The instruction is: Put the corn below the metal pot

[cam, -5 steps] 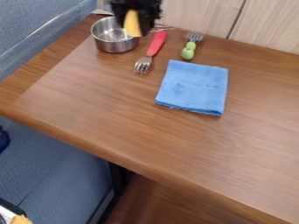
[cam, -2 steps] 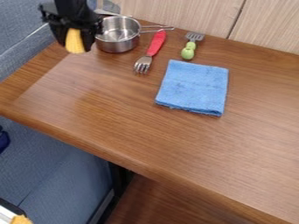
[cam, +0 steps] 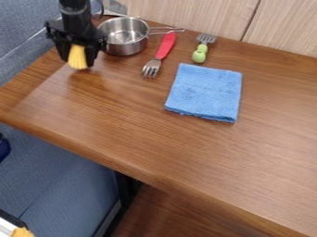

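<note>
- Brown wood-grain tabletop (cam: 136, 111): the broad stage for my set-down. Its edge runs close to my side of the scene, so a release too far toward the blue upholstery could let a rounded load roll off.
- Black two-finger gripper (cam: 77, 61): mine, hanging at the upper left, its fingers closed on the yellow corn (cam: 77, 54) between them. I cannot tell whether the corn's lower end meets the wood; opening while it is high would drop it and set it rolling.
- Square folded blue cloth (cam: 204, 92): lies to the right of the likely target, a minor hazard unless I swing wide and drag a corner.
- Round silver metal pot (cam: 125, 36): stands just beside my gripper, its wire handle pointing right. A low sideways sweep could knock it and shift the very landmark I must place by.
- Red-handled metal fork (cam: 161, 52): rests right of the pot, tines toward the camera. Overshoot, and I could land the corn against those tines.
- Green-handled fork (cam: 201, 50): farther right, at little risk.
- The corn: smallest of the lot, held left of the pot. Let go here, it would probably end up beside the pot rather than below it.
</note>
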